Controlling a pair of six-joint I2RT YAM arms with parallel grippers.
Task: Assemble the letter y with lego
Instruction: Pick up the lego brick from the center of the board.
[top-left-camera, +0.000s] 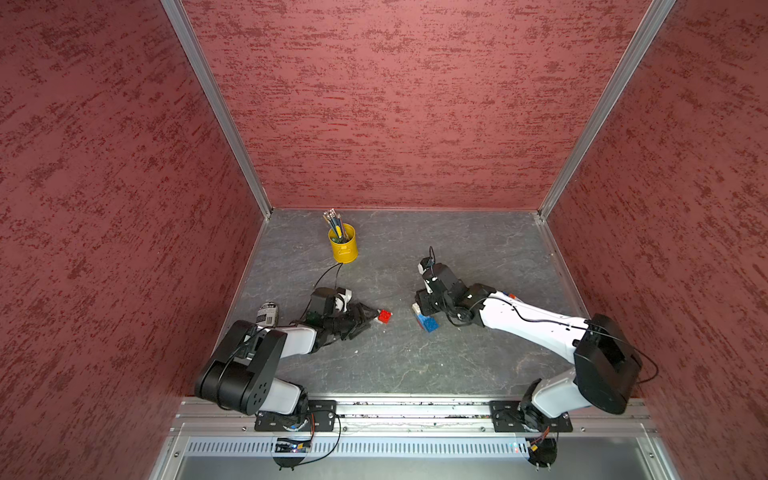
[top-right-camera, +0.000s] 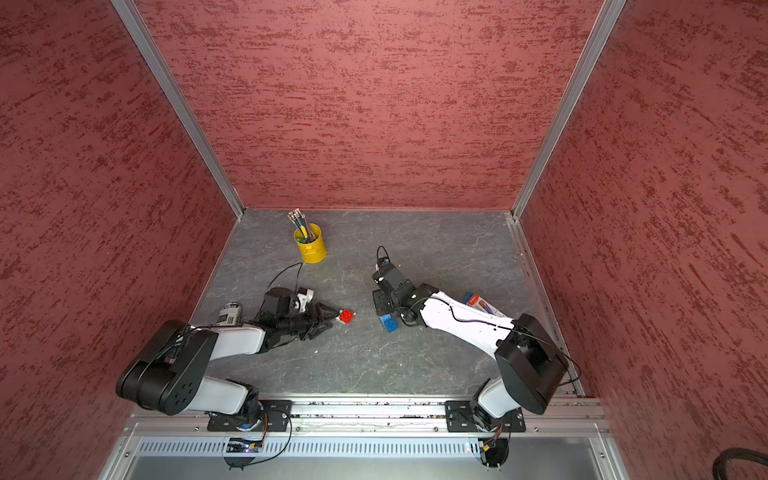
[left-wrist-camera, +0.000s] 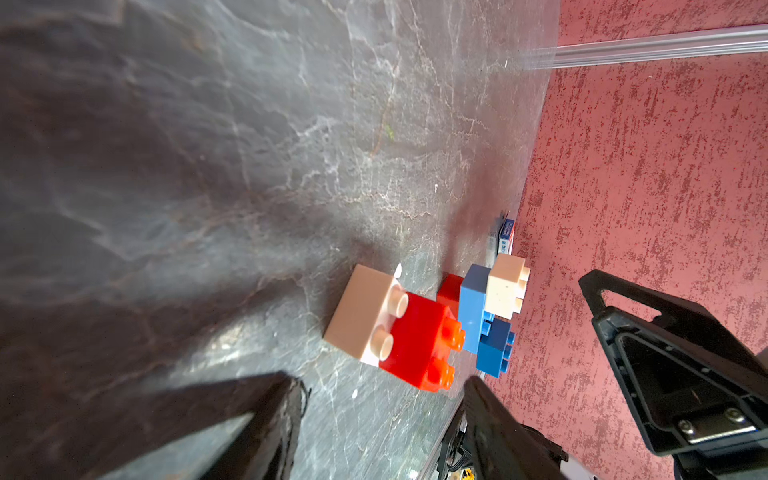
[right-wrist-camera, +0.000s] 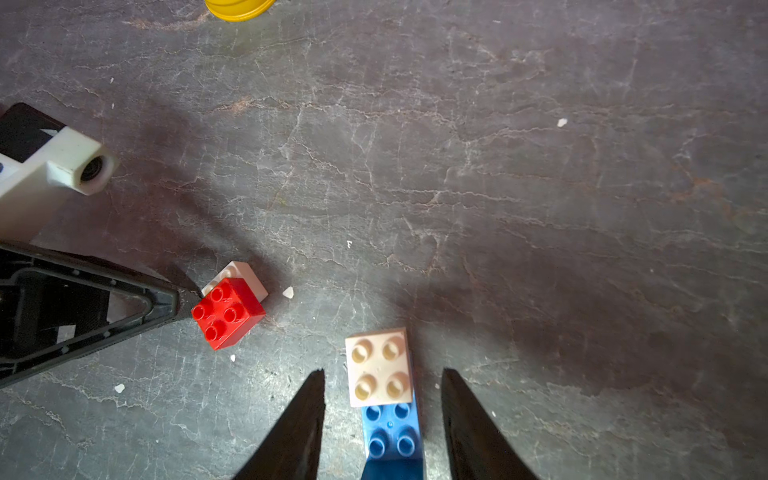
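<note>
The left gripper (top-left-camera: 372, 315), jaws parted, has its tip just beside a red studded plastic brick (right-wrist-camera: 227, 312) stacked on a white square brick (right-wrist-camera: 251, 275) on the grey slate-look tabletop (right-wrist-camera: 540, 208). The right gripper (right-wrist-camera: 382, 372) hovers, jaws open and not touching, above the part-built letter y (left-wrist-camera: 471, 307) of white, blue and red bricks.

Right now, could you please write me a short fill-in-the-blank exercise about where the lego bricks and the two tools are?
The red brick by the left tool sits on a ___ brick. The right tool hovers open above a white brick that has a ___ brick right next to it. The pencil cup is coloured ___.
Missing words: white, blue, yellow.
</note>
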